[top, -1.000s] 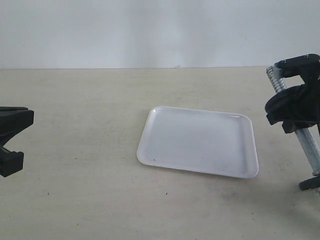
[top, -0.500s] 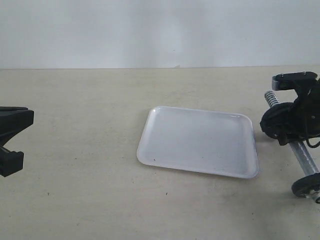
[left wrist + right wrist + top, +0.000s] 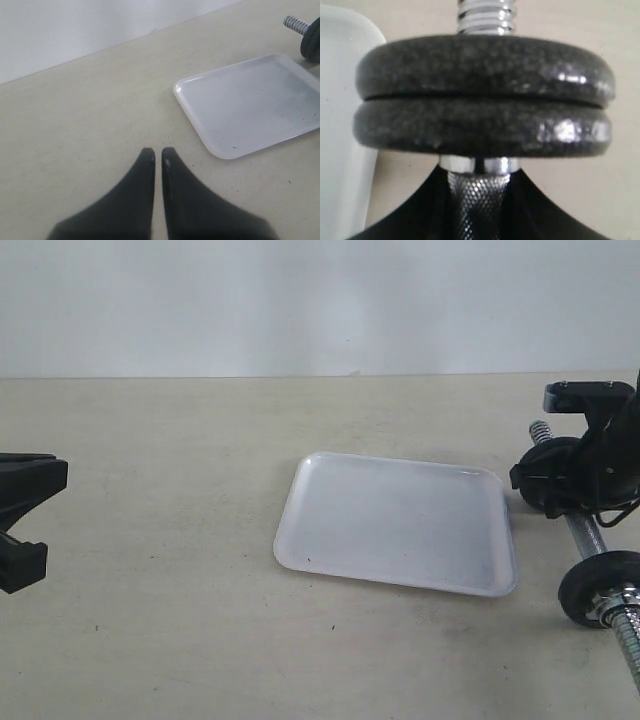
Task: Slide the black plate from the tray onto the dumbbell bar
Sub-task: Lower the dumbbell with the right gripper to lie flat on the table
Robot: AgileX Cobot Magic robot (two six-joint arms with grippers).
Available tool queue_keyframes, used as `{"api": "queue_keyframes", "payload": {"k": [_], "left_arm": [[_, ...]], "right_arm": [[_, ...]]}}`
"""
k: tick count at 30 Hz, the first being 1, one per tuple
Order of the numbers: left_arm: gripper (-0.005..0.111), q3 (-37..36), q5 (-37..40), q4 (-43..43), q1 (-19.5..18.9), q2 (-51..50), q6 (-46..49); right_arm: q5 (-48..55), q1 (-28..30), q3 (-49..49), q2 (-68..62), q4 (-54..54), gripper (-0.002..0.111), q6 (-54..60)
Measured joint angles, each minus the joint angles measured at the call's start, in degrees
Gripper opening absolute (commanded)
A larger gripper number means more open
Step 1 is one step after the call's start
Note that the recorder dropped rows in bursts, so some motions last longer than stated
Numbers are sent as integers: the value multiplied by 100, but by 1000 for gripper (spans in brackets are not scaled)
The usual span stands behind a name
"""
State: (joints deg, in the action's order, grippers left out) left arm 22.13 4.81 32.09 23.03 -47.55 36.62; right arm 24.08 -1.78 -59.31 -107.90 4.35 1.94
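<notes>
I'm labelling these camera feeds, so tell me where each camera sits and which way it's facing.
Left wrist: on the left arm, looking past the shut left end effector toward the white tray.
Right wrist: on the right arm, close on the dumbbell bar gripped by the right end effector, two black plates beyond.
Exterior: off the arms, raised, looking down over the table and facing the wall across it; both end effectors show at its edges.
Shared: all three show tray and bar.

tray (image 3: 395, 525) text: none I can read
dumbbell bar (image 3: 479, 200) text: none I can read
tabletop (image 3: 150, 500) text: none
</notes>
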Motion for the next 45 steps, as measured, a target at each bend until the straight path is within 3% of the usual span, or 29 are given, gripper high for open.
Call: {"api": "queue_keyframes", "payload": {"k": [45], "left_arm": [[4, 0, -32, 0, 0, 0, 0]], "right_arm": [[-141, -10, 0, -46, 759, 0, 683]]}}
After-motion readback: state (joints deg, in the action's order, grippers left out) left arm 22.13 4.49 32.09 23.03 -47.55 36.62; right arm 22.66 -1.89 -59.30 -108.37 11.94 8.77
